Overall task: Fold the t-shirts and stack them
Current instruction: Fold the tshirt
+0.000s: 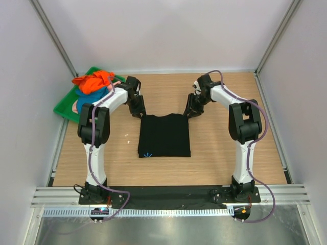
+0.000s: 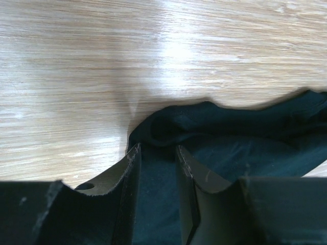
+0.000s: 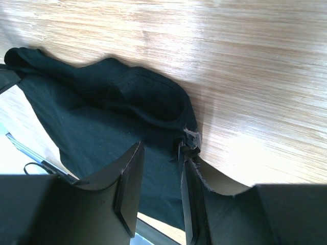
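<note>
Two grippers at the far corners of a folded black t-shirt.
At the centre of the tabletop [image 1: 230,153] lies the black t-shirt [image 1: 164,135], its far edge running left–right. The left gripper [image 1: 138,112] stands at its far-left corner and the right gripper [image 1: 190,112] at its far-right, equally near, both jaws part-open astride the cloth.

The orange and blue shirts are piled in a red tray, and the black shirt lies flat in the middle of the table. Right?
The plastic tray is green, not red; the top external view shows it. The crumpled orange and blue cloth shirts are piled in it, and the black cloth t-shirt lies flat in the middle.
</note>
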Available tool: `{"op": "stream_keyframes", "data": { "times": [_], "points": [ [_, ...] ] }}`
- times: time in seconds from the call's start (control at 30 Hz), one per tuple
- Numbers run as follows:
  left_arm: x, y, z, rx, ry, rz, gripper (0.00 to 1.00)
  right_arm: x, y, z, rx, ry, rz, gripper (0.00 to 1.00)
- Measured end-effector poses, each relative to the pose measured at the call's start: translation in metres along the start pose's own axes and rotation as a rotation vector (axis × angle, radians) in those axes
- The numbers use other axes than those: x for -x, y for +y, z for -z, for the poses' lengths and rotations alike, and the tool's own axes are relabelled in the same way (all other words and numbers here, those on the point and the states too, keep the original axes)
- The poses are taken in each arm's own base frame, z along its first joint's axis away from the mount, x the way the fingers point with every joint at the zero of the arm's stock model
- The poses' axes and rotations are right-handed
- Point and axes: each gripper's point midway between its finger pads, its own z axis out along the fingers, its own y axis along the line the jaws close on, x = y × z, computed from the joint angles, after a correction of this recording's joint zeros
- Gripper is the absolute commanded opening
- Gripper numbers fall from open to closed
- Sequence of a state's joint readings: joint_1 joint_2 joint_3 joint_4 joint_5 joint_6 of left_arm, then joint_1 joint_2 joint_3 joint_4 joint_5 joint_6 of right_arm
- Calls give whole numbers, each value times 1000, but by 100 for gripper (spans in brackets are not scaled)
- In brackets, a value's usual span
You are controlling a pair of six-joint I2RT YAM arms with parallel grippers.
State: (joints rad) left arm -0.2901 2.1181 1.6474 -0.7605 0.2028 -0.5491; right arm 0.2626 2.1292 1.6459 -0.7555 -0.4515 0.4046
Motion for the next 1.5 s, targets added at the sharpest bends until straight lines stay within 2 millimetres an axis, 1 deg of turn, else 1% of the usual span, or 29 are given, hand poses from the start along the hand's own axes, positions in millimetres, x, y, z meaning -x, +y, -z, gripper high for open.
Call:
{"op": "stream_keyframes", "data": {
  "times": [0.07,0.1,0.17,0.2,0.23,0.3,0.37,0.43,0.5,0.53,0.6,0.73,0.9,1.03,1.1,1.17,1.23,1.27,1.3,1.37,1.4,1.43,1.5],
  "points": [
    [0,1,0,0,1,3,31,0,0,-1,4,3,-3,38],
    [0,1,0,0,1,5,30,0,-1,-3,4,6,-7,35],
    [1,1,0,-2,1,8,24,-1,-2,-7,4,11,-14,27],
    [1,1,0,-1,1,13,22,-1,-2,-8,5,15,-19,19],
    [1,1,0,-1,0,17,19,-2,-3,-9,6,18,-22,14],
    [2,1,0,-1,0,25,15,-2,-2,-9,11,21,-26,5],
    [2,2,0,-1,-1,29,9,-2,-1,-9,15,20,-28,2],
    [2,2,0,-1,-1,33,4,-2,-1,-10,14,20,-30,2],
    [2,2,1,-1,-2,34,3,-1,-1,-9,14,17,-30,2],
    [2,2,1,-1,-2,35,0,-1,0,-8,13,16,-32,2],
    [3,1,3,-4,-8,34,0,0,1,-6,13,10,-33,1],
    [7,-4,15,-16,-31,29,0,2,6,4,13,-11,-34,1],
    [14,-11,35,-34,-76,30,0,8,16,22,16,-53,-25,2],
    [26,-19,41,-49,-110,31,0,18,19,28,8,-88,-23,1],
    [36,-23,39,-60,-129,27,0,23,18,27,-1,-100,-24,1],
    [45,-24,30,-65,-141,26,0,33,15,21,-2,-122,-22,2],
    [52,-21,13,-57,-142,30,3,42,8,10,-4,-138,-22,4],
    [53,-16,3,-44,-137,35,6,45,3,3,-7,-140,-25,10],
    [53,-12,-6,-32,-128,41,14,48,-2,-5,-11,-139,-31,11],
    [54,-2,-20,-3,-111,51,22,53,-14,-20,-22,-132,-44,14],
    [55,0,-24,4,-108,54,33,54,-20,-25,-30,-127,-52,17],
    [56,2,-24,9,-108,53,38,55,-22,-27,-28,-118,-62,29],
    [58,4,-18,25,-122,44,48,61,-24,-22,-49,-134,-56,34]
  ]
}}
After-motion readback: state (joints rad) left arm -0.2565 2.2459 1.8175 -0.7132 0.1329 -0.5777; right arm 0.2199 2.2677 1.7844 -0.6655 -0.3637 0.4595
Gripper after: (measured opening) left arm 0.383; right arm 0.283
